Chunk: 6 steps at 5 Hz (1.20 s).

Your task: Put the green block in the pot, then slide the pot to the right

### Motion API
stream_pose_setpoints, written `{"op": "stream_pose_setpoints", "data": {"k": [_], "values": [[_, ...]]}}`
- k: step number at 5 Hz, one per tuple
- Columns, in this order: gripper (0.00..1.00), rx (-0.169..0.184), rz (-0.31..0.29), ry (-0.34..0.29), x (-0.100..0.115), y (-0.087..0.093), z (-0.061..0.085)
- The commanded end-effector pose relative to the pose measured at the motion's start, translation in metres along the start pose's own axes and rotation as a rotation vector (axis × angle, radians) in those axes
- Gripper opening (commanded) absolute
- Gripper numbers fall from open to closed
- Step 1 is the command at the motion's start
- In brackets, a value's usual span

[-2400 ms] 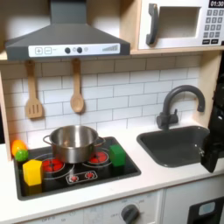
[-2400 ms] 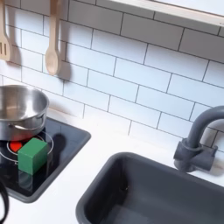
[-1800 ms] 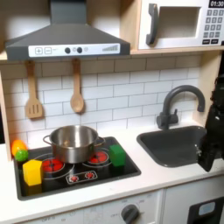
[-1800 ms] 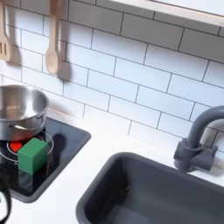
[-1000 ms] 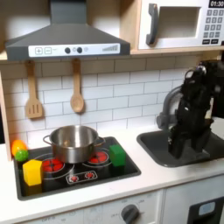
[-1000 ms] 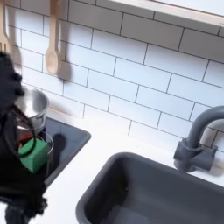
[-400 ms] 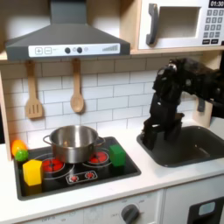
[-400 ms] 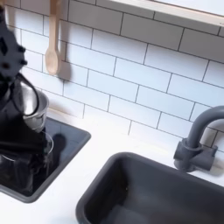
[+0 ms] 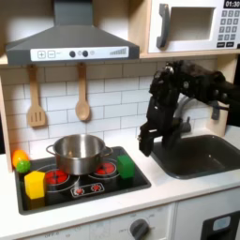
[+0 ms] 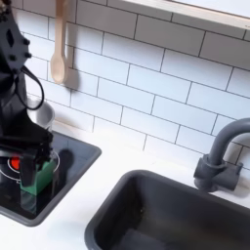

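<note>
Green block (image 9: 126, 167) on stove's right edge in first exterior view, outside pot (image 9: 78, 153). Gripper (image 9: 146, 144) hovering above-right; fingers' opening indiscernible, nothing held. Both steps left.

green block (image 9: 126, 167) bright green | pot (image 9: 78, 152) shiny silver | yellow block (image 9: 35, 184) yellow | wall tiles (image 9: 117, 98) white

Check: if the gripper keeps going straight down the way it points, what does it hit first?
Probably the green block: the gripper points down, just above and beside it. Depth is unclear; it could meet the stovetop instead.
</note>
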State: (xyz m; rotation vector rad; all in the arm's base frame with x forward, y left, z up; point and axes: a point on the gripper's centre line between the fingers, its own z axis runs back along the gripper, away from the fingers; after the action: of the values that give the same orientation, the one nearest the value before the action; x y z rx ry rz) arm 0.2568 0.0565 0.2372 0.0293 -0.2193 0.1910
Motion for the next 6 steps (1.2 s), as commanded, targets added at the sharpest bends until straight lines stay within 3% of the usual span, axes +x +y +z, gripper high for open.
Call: {"op": "stream_pose_setpoints", "data": {"k": [1, 4, 6], "values": [[1.00, 0.002, -0.012, 0.010, 0.026, 0.005, -0.012], [1.00, 0.002, -0.038, 0.019, 0.049, 0.001, -0.035], [1.00, 0.001, -0.022, 0.045, 0.060, 0.002, -0.057]]}}
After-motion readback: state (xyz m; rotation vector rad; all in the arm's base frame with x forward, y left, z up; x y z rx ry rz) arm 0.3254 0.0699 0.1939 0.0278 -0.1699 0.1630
